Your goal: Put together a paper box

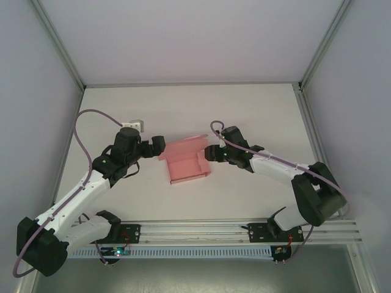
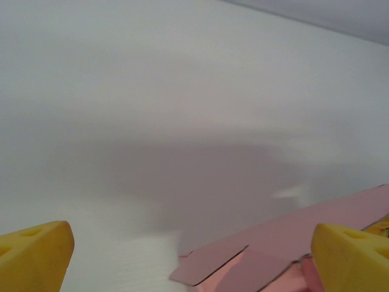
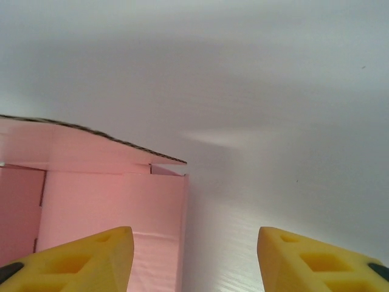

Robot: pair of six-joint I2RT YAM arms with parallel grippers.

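The pale pink paper box (image 1: 186,161) lies mid-table, partly folded, with its lid flap raised at the far side. My left gripper (image 1: 158,146) sits at the box's far left corner, open; in the left wrist view its yellow fingers (image 2: 33,255) stand wide apart with a pink flap (image 2: 243,264) low between them. My right gripper (image 1: 213,152) is at the box's right side, open. In the right wrist view the box wall (image 3: 109,201) stands upright at the left, close to the left yellow finger (image 3: 79,261), with bare table between the fingers.
The white table (image 1: 256,116) has free room behind and to both sides of the box. A small white cable mount sits on the left wrist. Grey walls enclose the table; a metal rail (image 1: 201,229) runs along the near edge.
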